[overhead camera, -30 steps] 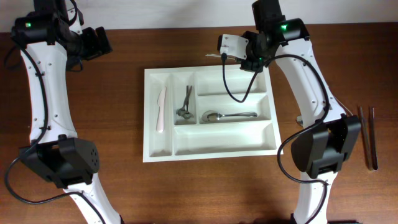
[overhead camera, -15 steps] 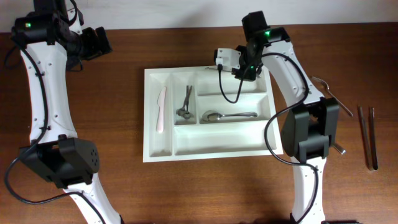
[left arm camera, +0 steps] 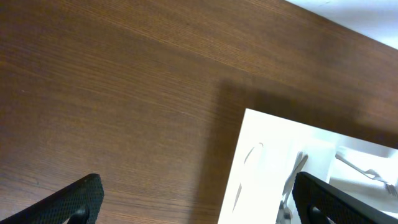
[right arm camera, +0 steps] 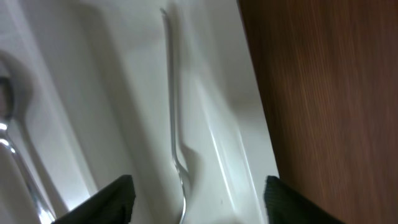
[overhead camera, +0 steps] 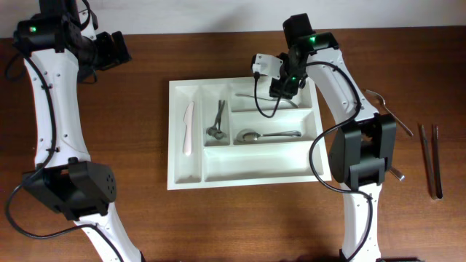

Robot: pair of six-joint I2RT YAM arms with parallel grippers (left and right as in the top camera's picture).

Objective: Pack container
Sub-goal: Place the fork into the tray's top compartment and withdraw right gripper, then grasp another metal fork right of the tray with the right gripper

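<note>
Locate the large white rectangular plastic cutlery tray [overhead camera: 175, 145] at the middle of the dark brown wooden table [overhead camera: 240, 225], unmoved against the earlier views. Note the right gripper [overhead camera: 280, 89] now low over the top wide compartment, against a position higher above it a second ago. Find a slim silver metal fork [right arm camera: 172, 93] lying flat and lengthwise in that compartment, absent from it in both earlier views. Confirm in the right wrist view: fingers [right arm camera: 115, 196] spread wide either side of the handle, clear of it, holding nothing. Judge the fork just released and this placement complete.

Record also in the tray:
- a white plastic knife [overhead camera: 188, 129] in the outer narrow compartment
- a small metal tong-like piece [overhead camera: 216, 120] in the inner narrow one
- a silver metal spoon [overhead camera: 266, 135] in the middle wide one
- nothing in the bottom wide one

Note the left gripper [overhead camera: 115, 51] parked off the tray's far left corner, jaws wide and empty, unchanged. See further long metal utensils [overhead camera: 429, 156] on the table to the right, well apart from the tray. Judge the packing part-done, with a lift clear and a further pick likely needed.
</note>
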